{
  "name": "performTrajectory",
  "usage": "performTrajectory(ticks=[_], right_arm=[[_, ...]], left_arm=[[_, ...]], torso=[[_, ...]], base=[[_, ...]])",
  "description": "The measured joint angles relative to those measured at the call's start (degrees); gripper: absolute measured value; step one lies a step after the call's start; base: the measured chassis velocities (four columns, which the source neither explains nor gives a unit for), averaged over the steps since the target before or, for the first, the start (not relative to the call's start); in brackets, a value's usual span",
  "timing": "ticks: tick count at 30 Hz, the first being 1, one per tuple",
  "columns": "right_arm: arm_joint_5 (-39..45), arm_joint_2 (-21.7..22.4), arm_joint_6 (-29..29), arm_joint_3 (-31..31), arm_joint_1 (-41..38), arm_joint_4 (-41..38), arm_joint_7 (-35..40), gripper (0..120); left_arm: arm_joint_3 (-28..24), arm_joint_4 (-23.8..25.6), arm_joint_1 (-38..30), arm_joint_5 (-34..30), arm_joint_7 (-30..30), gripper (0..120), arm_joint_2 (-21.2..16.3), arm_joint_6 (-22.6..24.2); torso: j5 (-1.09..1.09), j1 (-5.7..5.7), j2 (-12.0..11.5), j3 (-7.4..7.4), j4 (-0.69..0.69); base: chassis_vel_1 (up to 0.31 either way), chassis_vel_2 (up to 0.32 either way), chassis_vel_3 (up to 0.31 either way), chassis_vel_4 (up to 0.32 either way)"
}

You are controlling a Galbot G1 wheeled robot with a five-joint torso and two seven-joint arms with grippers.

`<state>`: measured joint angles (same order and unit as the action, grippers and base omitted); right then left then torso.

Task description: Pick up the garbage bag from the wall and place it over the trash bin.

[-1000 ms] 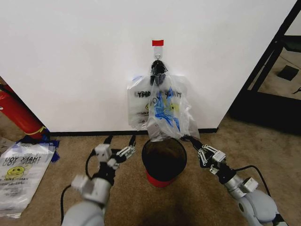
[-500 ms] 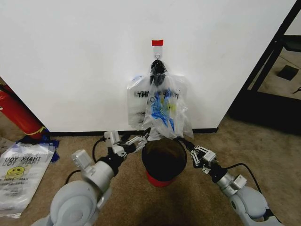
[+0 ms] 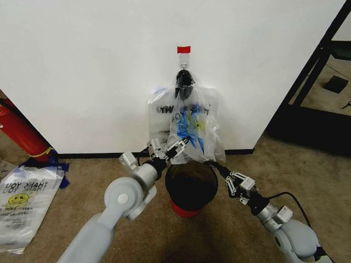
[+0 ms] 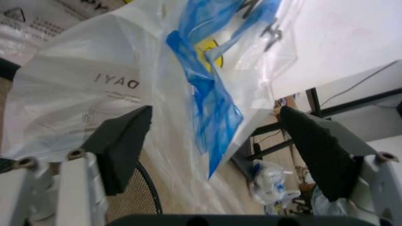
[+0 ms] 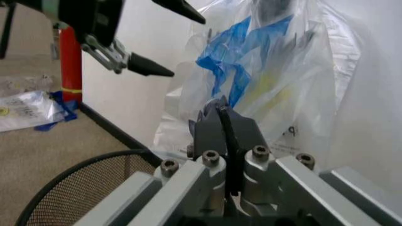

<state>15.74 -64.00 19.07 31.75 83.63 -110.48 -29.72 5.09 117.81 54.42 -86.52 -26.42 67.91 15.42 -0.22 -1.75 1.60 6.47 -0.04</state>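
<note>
**2 claws close to a flimsy hanging bag**

2 claws work at the thin see-through plastic garbage bag [image 3: 189,129] with its black "THANK YOU" print and yellow smiley face, which hangs from a black clip [image 3: 184,80] under a red tape strip [image 3: 184,50] on the plain white wall [image 3: 93,71], directly above the small round black trash bin [image 3: 191,184] with a red base. The left claw [image 3: 174,148] is at the bag's lower left edge with its pads spread wide; in the left wrist view the film and its bluish fold lie between the parted pads [image 4: 122,143], not yet pinched. The right claw [image 3: 213,162] is at the bag's lower right corner, its fingers pressed together in front of the film (the right wrist view shows this best).

Judging by its drape and creases, the bag is nearly weightless, limp and slick; it will likely slip from a shallow pinch and could tear at the clip. The gathered lower edges on either side seem the best holds.
</note>
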Motion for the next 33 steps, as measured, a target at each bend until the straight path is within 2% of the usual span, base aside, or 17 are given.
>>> performTrajectory(ticks=[8,16,30,33], right_arm=[[-0.1,-0.2,-0.2,-0.1,-0.2,0.3,-0.2,0],[0.0,0.0,-0.3,0.3,-0.2,0.3,-0.2,0],[-1.2,0.0,0.2,0.1,-0.8,1.9,-0.6,0],[-1.3,0.0,0.3,-0.1,-1.3,2.7,-0.6,0]], left_arm=[[1.2,-3.0,-2.9,-2.4,0.0,89,3.7,-0.7],[-0.7,-6.6,-4.4,-1.6,-0.4,89,5.9,-1.0],[0.0,-10.4,-6.7,-0.3,-0.1,87,7.1,-2.3],[-0.1,-10.4,-6.8,-0.3,-0.1,81,7.5,-2.3]], torso=[[0.0,0.0,0.0,0.0,0.0],[0.0,0.0,0.0,0.0,-0.01],[-0.01,0.0,0.0,0.0,0.0],[0.0,0.0,0.0,0.0,0.0]], base=[[0.0,0.0,0.0,0.0],[0.0,0.0,0.0,0.0],[0.0,0.0,0.0,0.0],[0.0,0.0,0.0,0.0]])
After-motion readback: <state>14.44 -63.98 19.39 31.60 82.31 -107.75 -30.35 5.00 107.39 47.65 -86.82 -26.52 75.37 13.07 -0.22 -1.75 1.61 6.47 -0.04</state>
